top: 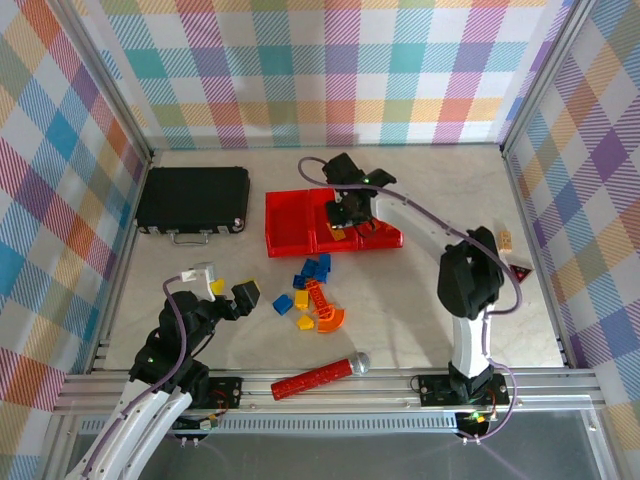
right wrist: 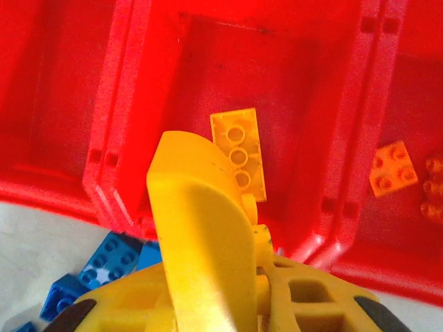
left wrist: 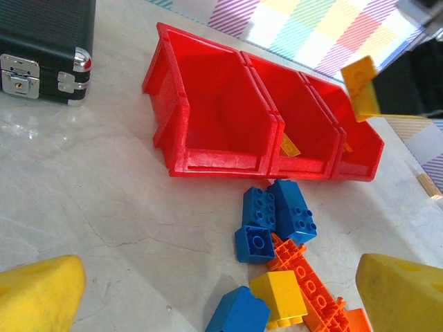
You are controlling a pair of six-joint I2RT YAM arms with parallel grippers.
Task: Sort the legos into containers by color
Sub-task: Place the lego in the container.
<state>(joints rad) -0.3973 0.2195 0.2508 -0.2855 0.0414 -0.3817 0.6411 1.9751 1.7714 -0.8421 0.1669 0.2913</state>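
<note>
Lego (left wrist: pixel 360 86), yellow, grasped by right jaws over middle red bin (left wrist: pixel 308 121), which takes yellow; left jaws released, waiting by loose legos (left wrist: pixel 291 211).

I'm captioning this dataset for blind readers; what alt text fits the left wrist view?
Three joined red bins stand on a marble table, a yellow brick held above them. Blue, yellow and orange bricks lie loose in front, between the open left gripper's yellow fingertips.

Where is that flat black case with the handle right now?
In the top view, the black case lies at the far left of the table, just left of the red bins, its handle on the near side.
</note>
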